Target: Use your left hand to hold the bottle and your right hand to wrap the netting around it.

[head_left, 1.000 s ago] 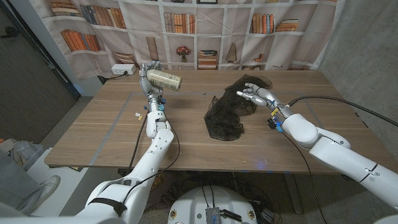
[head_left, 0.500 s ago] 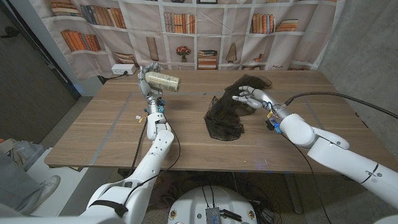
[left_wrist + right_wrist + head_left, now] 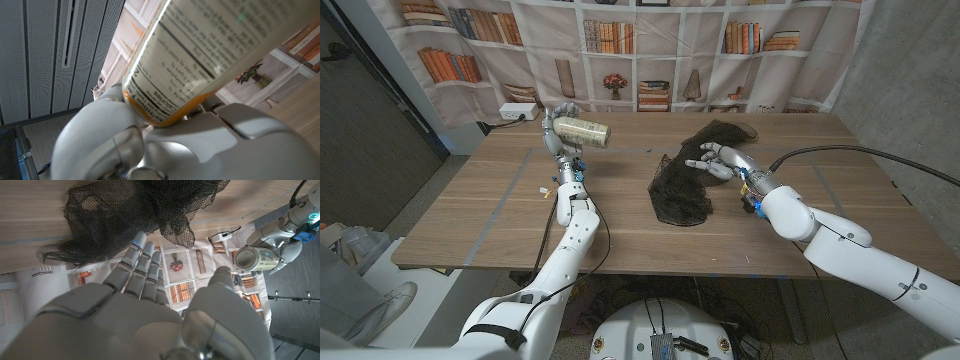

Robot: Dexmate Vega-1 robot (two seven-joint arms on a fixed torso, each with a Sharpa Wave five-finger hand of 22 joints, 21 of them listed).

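**Left hand holds the bottle aloft; right hand spread over the netting**

The left hand (image 3: 558,128) is raised above the far left part of the worktop (image 3: 480,215), its fingers curled round the bottle (image 3: 583,131). The bottle lies roughly on its side in that grasp, its free end pointing toward the middle of the worktop. In the left wrist view the hand (image 3: 165,145) fills the lower part, and the bottle (image 3: 200,55) runs across above it, showing a pale printed label with an orange band at the held end.

The right hand (image 3: 722,160) holds nothing; its fingers are spread apart and reach toward the robot's left, over the right side of the black netting (image 3: 688,175). Whether the fingertips touch the mesh cannot be told from the head view. In the right wrist view the fingers (image 3: 142,262) stretch toward the netting (image 3: 135,215), and the tips look just short of its hanging edge.

The netting lies in a loose, crumpled heap on the worktop, right of centre, well apart from the bottle. Beyond the worktop hangs a backdrop (image 3: 660,50) printed with bookshelves. A white power strip (image 3: 517,114) sits at the far left edge.
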